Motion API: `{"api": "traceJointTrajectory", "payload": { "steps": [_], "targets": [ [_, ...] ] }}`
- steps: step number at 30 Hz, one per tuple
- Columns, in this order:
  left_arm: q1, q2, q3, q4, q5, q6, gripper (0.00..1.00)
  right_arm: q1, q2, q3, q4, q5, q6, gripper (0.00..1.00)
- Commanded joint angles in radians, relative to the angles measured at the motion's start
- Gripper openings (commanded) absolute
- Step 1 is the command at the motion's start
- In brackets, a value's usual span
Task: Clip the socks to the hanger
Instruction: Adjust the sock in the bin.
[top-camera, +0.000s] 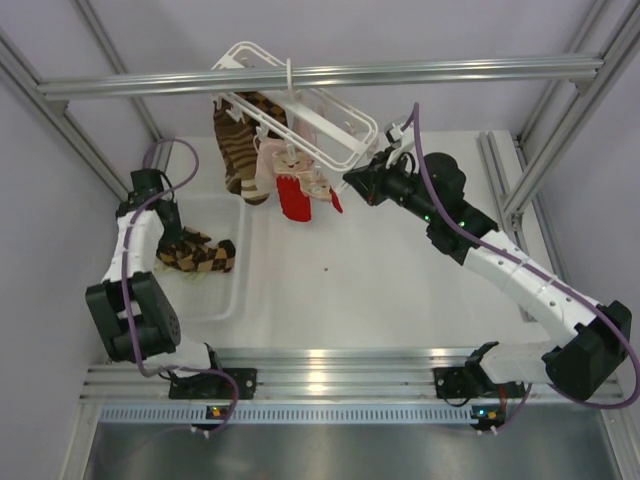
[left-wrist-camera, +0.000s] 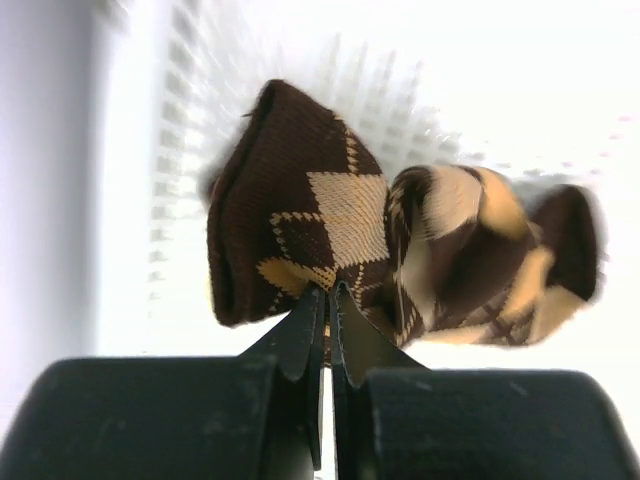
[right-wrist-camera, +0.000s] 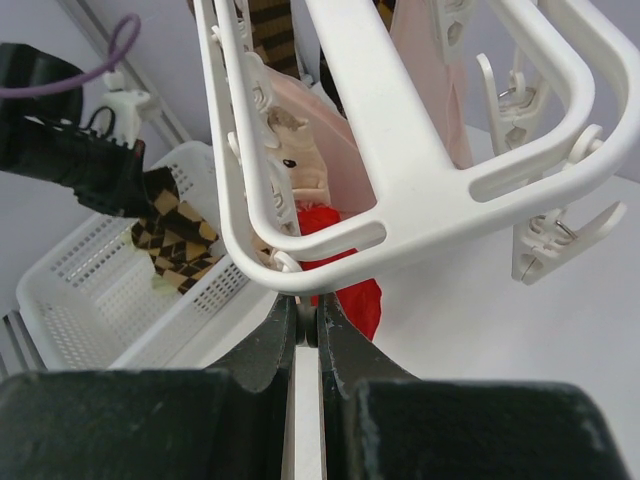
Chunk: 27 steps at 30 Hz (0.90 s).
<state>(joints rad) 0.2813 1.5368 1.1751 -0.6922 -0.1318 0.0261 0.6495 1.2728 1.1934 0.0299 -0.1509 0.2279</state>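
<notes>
Sock (top-camera: 200, 255) in the basket (top-camera: 222, 300) around 9 o'clock: clamping left jaws tight on it, squeezing right jaws shut on the hanger (right-wrist-camera: 400, 150) rim near 12.

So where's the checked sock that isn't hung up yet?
The sock lies in the white basket, on the left of the top view, pinched by the left gripper.

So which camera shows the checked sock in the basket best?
Left wrist view: the checked sock lies across the middle of the frame, pinched by the left fingers. The top view shows it small in the basket; the right wrist view, far off.
</notes>
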Motion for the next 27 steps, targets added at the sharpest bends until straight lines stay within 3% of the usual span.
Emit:
{"api": "traceJointTrajectory", "payload": {
  "steps": [1,8,12,14,16,17,23,27],
  "targets": [
    [-0.001,-0.144,0.066,0.008,0.06,0.211,0.0,-0.017,-0.015,0.034,0.038,-0.006,-0.009,0.0],
    [0.002,-0.3,0.064,-0.121,0.342,0.674,0.0,-0.017,-0.032,0.026,0.047,-0.018,-0.007,0.0],
    [0.001,-0.432,0.017,-0.28,0.64,0.955,0.0,-0.016,-0.044,0.023,0.047,-0.019,-0.01,0.0],
    [0.002,-0.483,-0.038,-0.291,0.719,1.055,0.0,-0.014,-0.047,0.026,0.041,-0.018,-0.015,0.0],
    [-0.002,-0.504,-0.06,-0.415,0.806,1.165,0.0,-0.011,-0.055,0.026,0.036,-0.015,-0.016,0.0],
    [-0.007,-0.492,-0.063,-0.462,0.816,1.266,0.0,-0.01,-0.056,0.026,0.033,-0.013,-0.018,0.0],
    [-0.016,-0.336,-0.121,-0.504,0.764,1.345,0.08,-0.007,-0.061,0.041,0.007,-0.004,-0.03,0.0],
    [-0.017,-0.264,-0.149,-0.498,0.66,1.5,0.12,-0.001,-0.055,0.058,-0.01,-0.001,-0.038,0.0]
  ]
}}
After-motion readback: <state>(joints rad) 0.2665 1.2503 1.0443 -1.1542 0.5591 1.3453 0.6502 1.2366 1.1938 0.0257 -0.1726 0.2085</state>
